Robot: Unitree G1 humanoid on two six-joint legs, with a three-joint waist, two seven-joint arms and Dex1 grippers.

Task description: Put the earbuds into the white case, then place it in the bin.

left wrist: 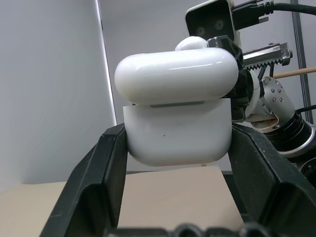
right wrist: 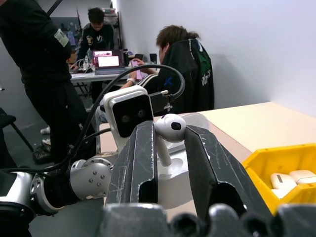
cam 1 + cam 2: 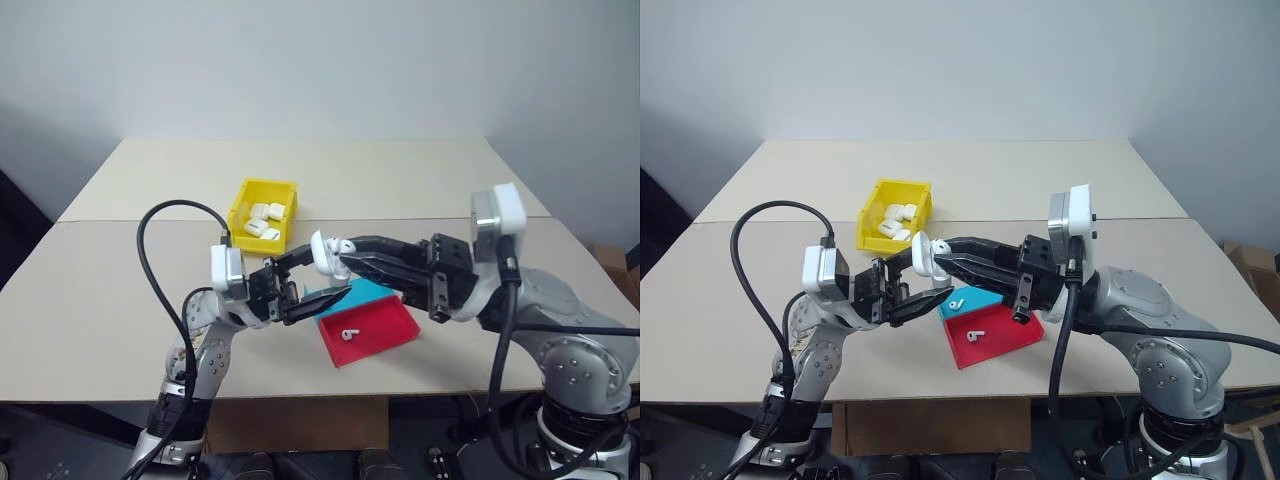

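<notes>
Left gripper (image 3: 312, 262) clamps white case (image 1: 177, 116) mid-air, lid up. Right gripper (image 2: 170, 148) pinches earbud (image 2: 169, 131) by head, stem pointing down, just above case opening. Bin (image 3: 247, 196) just left of centre on table (image 3: 400, 180).

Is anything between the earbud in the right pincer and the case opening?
Nothing visible. The right pincer grips the earbud by its head right at the white case, which the left pincer clamps with its lid hinged open; whether the bud is over a socket cannot be told.
</notes>
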